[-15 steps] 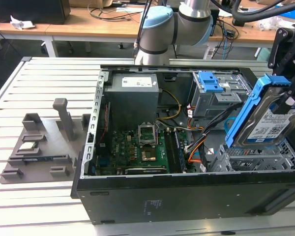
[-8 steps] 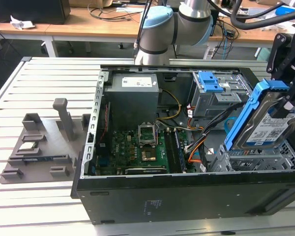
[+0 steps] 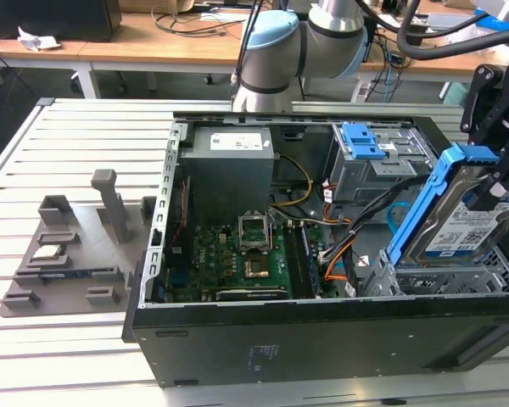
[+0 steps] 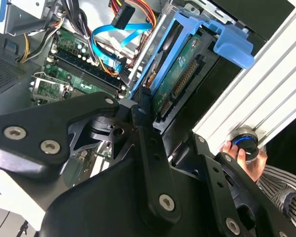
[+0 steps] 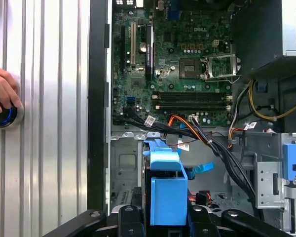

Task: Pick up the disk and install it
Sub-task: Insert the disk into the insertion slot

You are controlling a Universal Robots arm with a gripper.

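A: Pincer state?
B: Gripper [image 3: 498, 188] pinching the disk [image 3: 454, 216]. In the first wrist view there is a finger [image 5: 129, 213] on each side of the blue caddy. It grips the flat faces, probably to leave the edges free for the bay.
A: Disk location?
B: In the exterior view, about 3 o'clock, over the grey drive cage [image 3: 458, 275] in the 4 o'clock corner of the computer case [image 3: 322, 339]. Its lower end is down at the cage; I can't tell if it touches. The top leans toward 1 o'clock.
A: Seated?
B: I'd say no. It's tilted and mostly above the rim.
A: Why tilted?
B: My guess is to clear the cables [image 3: 356, 225] and the cage wall.
A: Anything else?
B: The motherboard [image 3: 237, 259] lies toward 9 o'clock from the disk, apart from it. A person's hand [image 5: 2, 91] rests on a round button [image 5: 4, 116] on the slatted table [image 3: 68, 153], likely a control hold.
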